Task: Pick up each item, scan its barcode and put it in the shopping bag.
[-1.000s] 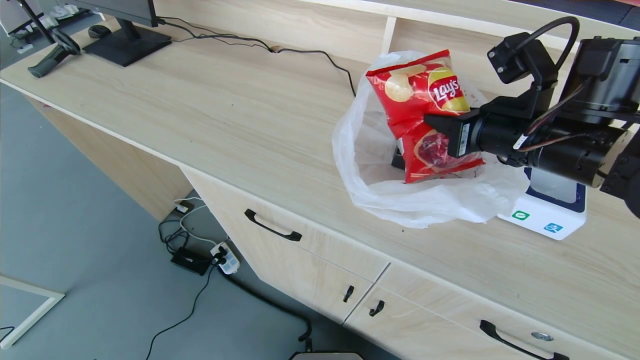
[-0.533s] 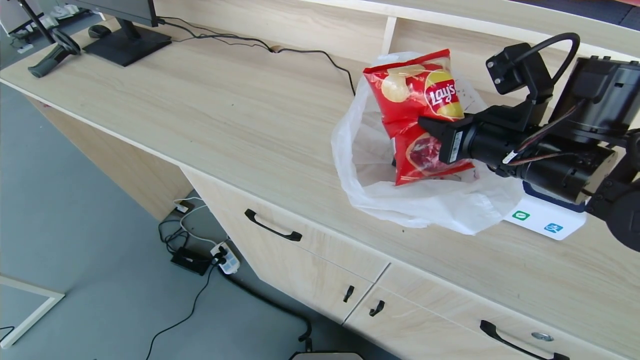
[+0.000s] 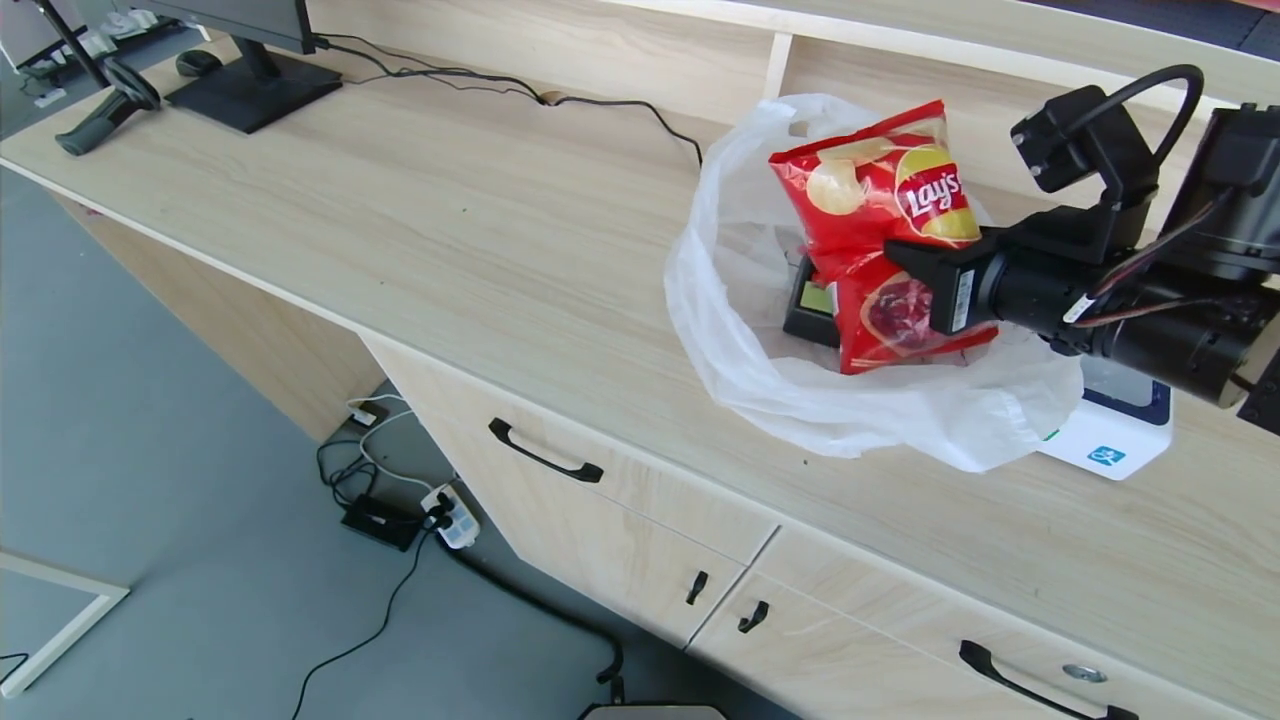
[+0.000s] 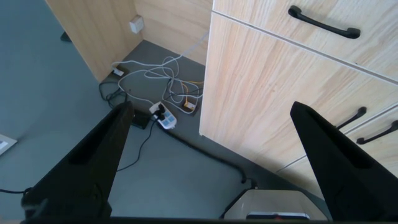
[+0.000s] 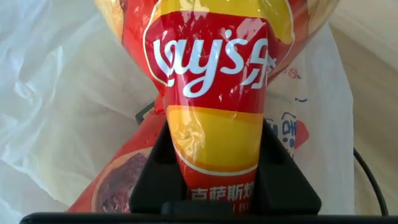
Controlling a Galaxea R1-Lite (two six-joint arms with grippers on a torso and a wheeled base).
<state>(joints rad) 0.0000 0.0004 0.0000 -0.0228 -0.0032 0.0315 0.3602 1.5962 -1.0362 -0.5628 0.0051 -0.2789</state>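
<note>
A red chip bag (image 3: 880, 230) hangs upright over the mouth of the white plastic shopping bag (image 3: 850, 400) on the wooden counter. My right gripper (image 3: 925, 290) is shut on the chip bag's middle; the right wrist view has the chip bag (image 5: 214, 93) pinched between the black fingers (image 5: 283, 174), with the shopping bag (image 5: 56, 124) below. A dark item with a green label (image 3: 812, 302) lies inside the shopping bag beside the chips. My left gripper (image 4: 211, 162) is open, down in front of the cabinet doors, holding nothing.
A white and blue scanner box (image 3: 1110, 430) stands just right of the bag. At the far left are a monitor stand (image 3: 250, 85) and a hand-held scanner (image 3: 100, 110). A black cable (image 3: 560, 100) crosses the counter's back. Drawers (image 3: 545, 450) lie below the counter edge.
My right gripper, with the chip bag, first moved slightly left and then to the right. The shopping bag's rim shifted, and the dark item inside now shows.
</note>
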